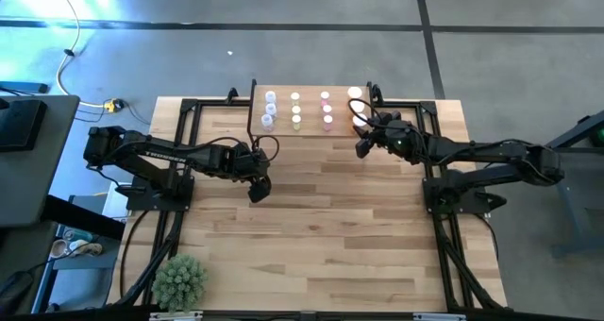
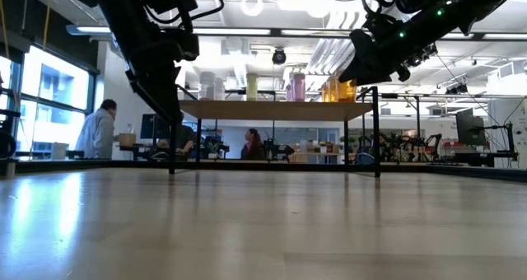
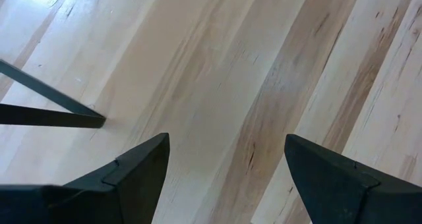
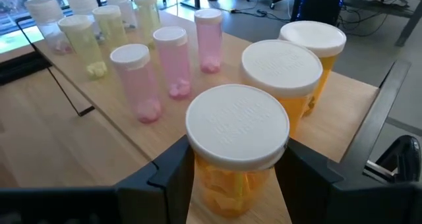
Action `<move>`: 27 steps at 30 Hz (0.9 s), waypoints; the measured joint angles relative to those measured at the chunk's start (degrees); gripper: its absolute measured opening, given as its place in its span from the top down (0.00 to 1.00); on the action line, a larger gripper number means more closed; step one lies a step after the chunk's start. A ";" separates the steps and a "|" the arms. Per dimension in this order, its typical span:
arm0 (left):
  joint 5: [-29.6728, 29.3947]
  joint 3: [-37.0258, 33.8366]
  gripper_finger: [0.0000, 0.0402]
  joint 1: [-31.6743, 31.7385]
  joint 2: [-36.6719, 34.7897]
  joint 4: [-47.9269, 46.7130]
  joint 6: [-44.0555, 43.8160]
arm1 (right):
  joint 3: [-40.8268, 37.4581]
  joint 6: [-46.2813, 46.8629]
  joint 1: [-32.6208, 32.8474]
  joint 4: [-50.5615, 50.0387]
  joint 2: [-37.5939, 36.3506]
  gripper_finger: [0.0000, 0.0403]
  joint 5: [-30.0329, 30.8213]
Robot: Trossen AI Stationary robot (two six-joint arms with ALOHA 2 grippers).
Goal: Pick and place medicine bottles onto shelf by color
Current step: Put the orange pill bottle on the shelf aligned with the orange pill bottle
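Note:
The shelf [image 1: 311, 87] stands at the table's far middle on thin black legs. On it white-capped bottles stand upright in rows: bluish-clear [image 1: 270, 109], pale yellow [image 1: 295, 110], pink [image 1: 327, 111] and two larger orange ones [image 4: 280, 72] at the right end. My right gripper [image 4: 237, 174] is at the shelf's near right corner, shut on a third orange bottle [image 4: 237, 138]. My left gripper [image 3: 227, 161] is open and empty, pointing down at bare table just in front of the shelf's left leg [image 3: 46, 109]. My right gripper pinches the orange bottle's body [image 4: 198, 178] just under its white cap, one finger on either side. The fingers come from the table's near right, slanting down toward the shelf. The bottle is upright. Its bottom shows at the picture's lower edge, but I cannot tell if it rests on the shelf.
A small green plant [image 1: 179, 281] stands at the table's near left corner. Black frame rails [image 1: 189, 151] run along both sides of the table. Wide bare wood [image 1: 321, 227] lies in front of the shelf. People sit in the room beyond [image 2: 99, 128].

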 joint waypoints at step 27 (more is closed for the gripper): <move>0.02 0.00 0.27 0.00 0.00 -0.02 0.01 | -0.24 0.14 0.02 -0.44 0.09 0.37 -2.32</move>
